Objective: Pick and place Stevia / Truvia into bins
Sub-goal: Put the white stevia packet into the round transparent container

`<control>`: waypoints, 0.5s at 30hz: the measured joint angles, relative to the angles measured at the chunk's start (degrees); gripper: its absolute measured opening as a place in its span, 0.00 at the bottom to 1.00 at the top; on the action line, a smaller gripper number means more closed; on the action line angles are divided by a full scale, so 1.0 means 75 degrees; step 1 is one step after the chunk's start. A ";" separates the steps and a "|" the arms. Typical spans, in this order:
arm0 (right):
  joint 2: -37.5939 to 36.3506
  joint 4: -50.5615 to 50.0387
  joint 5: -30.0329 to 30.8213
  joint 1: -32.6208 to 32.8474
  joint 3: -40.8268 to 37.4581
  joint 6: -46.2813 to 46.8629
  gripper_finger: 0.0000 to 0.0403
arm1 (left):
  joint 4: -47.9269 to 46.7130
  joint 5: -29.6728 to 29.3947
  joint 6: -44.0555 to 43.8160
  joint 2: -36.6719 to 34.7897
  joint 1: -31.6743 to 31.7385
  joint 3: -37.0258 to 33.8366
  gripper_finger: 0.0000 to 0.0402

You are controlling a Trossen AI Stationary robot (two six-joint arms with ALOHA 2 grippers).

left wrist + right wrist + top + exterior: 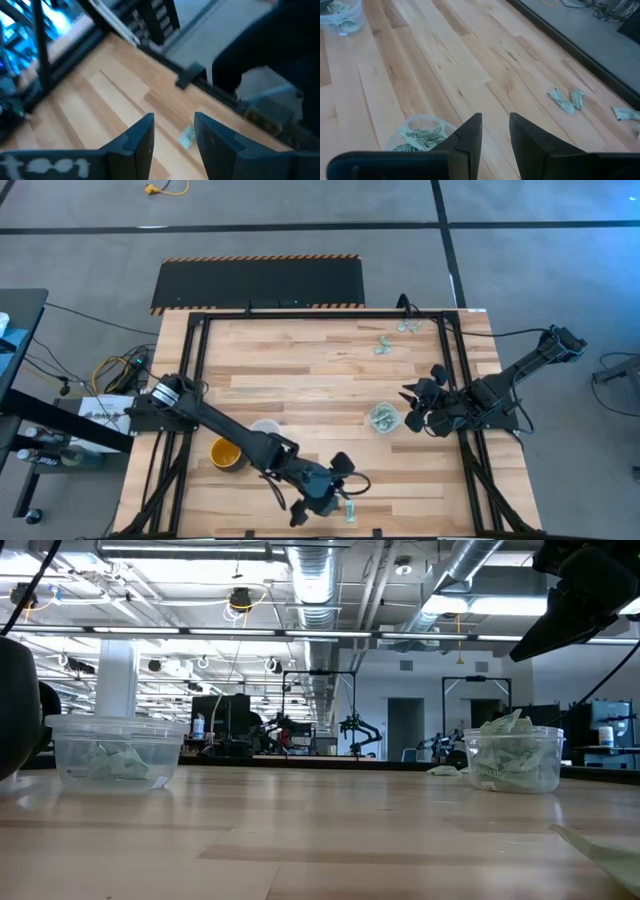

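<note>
Sachets [384, 344] loose on wood table [300, 360] | both grippers spread | workshop behind

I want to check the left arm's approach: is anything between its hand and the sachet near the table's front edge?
Nothing visible is. The left hand is open well above the lone sachet, which shows in the gap between its fingers on bare wood. The yellow mug and the nearer clear cup sit well off to the side.
</note>
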 joint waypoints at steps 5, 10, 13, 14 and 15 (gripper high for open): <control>-0.0006 0.0052 -0.0004 -0.0001 -0.0003 0.0001 0.23 | 0.0315 0.0364 0.0064 0.0447 0.0069 0.0000 0.34; -0.0003 0.0184 -0.0064 -0.0001 -0.0006 0.0001 0.23 | 0.0450 0.0453 0.0448 0.1029 0.0067 0.0318 0.36; -0.0003 0.0195 -0.0157 -0.0001 -0.0006 0.0003 0.23 | 0.0301 0.0445 0.0450 0.1378 0.0081 0.0557 0.36; -0.0002 0.0180 -0.0161 0.0001 -0.0006 0.0001 0.23 | 0.0257 0.0478 0.0455 0.1576 0.0100 0.0649 0.36; 0.0000 0.0179 -0.0163 -0.0001 -0.0006 0.0000 0.23 | 0.0242 0.0480 0.0506 0.1738 0.0114 0.0722 0.36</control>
